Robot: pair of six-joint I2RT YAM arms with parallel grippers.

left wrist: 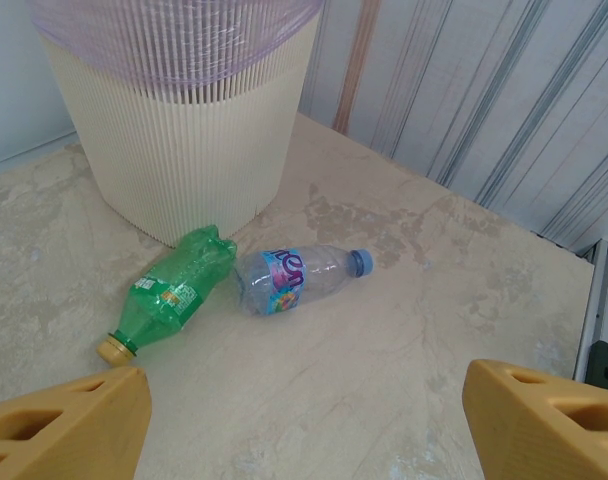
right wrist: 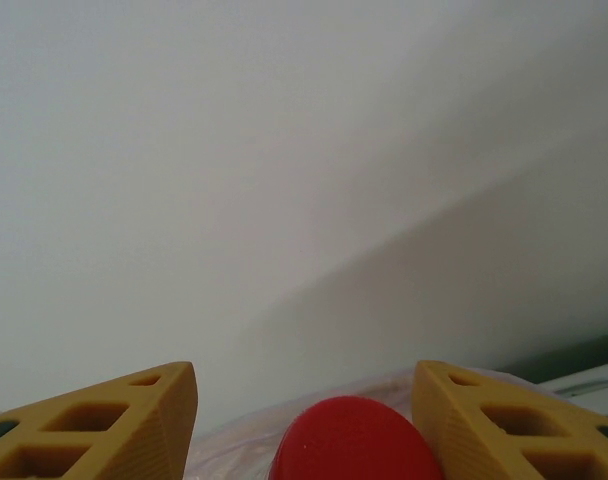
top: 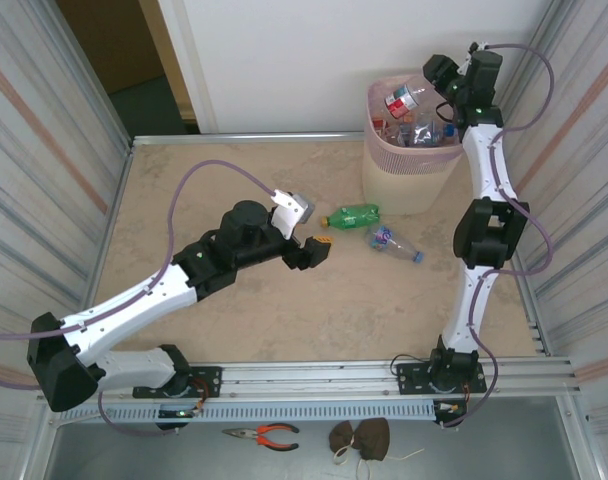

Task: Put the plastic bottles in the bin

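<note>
The left tool (top: 312,225) (left wrist: 304,400) hangs well above the table (top: 234,320) with its jaws spread wide and nothing between them. Just ahead of it, toward its left finger, the green bottle (top: 352,215) (left wrist: 174,290) lies on its side, its yellow cap pointing back at the tool. Directly ahead, touching or almost touching the green one, the clear bottle (top: 392,241) (left wrist: 299,278) also lies flat, with its blue cap turned toward the tool's right side. Beyond both stands the bin (top: 404,185) (left wrist: 184,150), the green bottle's base close to its wall.

The right tool (top: 436,92) (right wrist: 304,400) is raised over the bin's rim. Its jaws stand apart in a released state: a red cap (right wrist: 349,440) sits between them against the right finger, with a clear gap to the left one. Just below the tool, the red-labelled bottle (top: 404,100) being released, its neck still up at the jaws, is over the other bottles heaped inside the bin.
</note>
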